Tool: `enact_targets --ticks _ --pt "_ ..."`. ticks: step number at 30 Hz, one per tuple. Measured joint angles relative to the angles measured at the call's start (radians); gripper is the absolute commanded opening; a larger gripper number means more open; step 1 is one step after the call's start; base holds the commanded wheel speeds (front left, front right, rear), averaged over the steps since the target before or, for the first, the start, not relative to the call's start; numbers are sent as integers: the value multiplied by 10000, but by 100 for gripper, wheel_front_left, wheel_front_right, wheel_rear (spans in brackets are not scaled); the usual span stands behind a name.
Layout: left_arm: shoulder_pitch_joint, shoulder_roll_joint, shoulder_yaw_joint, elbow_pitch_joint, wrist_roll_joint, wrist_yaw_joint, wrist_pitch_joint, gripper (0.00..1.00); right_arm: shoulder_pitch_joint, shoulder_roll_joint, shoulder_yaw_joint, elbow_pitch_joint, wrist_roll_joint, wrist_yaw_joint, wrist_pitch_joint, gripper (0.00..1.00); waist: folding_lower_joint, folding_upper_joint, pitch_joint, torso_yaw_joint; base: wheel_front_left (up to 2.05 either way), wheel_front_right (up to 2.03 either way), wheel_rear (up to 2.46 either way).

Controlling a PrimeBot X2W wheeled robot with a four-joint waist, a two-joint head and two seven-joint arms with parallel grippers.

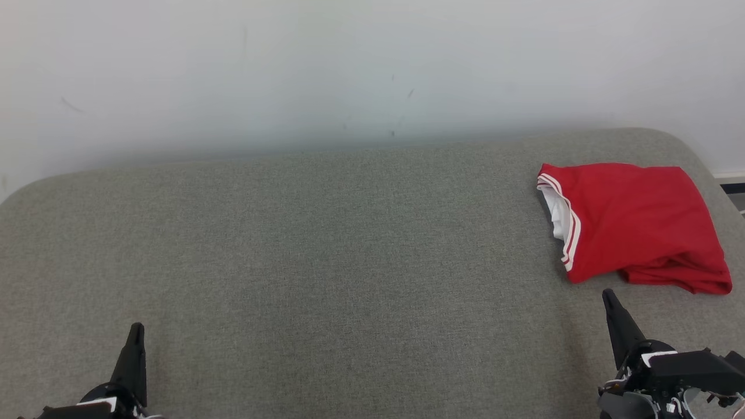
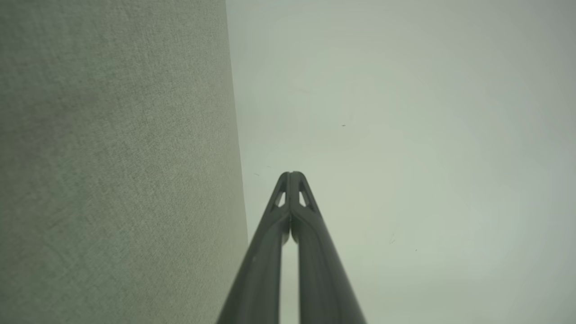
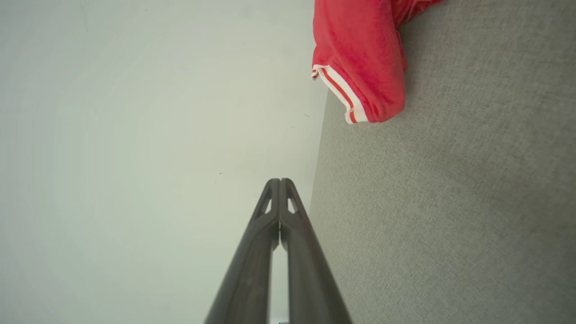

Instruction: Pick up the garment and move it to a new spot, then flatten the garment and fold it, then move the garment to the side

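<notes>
The garment (image 1: pixel 634 224) is red with white-striped trim and lies folded in a compact bundle at the far right of the grey fabric surface (image 1: pixel 326 256). A part of the garment (image 3: pixel 360 58) with its striped hem shows at the top of the right wrist view. My right gripper (image 1: pixel 608 295) is shut and empty, just in front of the bundle's near edge and apart from it; its tips (image 3: pixel 280 181) are pressed together. My left gripper (image 1: pixel 136 329) stands shut and empty at the lower left, far from the garment, its tips (image 2: pixel 292 173) touching.
A pale wall (image 1: pixel 349 70) rises right behind the grey surface. The surface's rounded right corner (image 1: pixel 692 151) lies just past the garment, with a strip of floor (image 1: pixel 734 195) beyond it.
</notes>
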Motion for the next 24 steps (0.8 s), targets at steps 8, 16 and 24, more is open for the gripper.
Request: enact_targets --ticks 8,16,24 --pt "0 0 0 8 0 -8 0 0 -1 0 0 8 0 0 -2 0 0 0 -1 0 0 0 0" --pt "0 0 -2 13 0 -8 0 0 -2 0 0 15 0 2 -2 0 0 0 -1 0 0 0 0" --pt "0 0 -2 19 0 -8 0 0 -3 0 2 19 0 12 -2 0 0 0 -2 0 0 0 0"
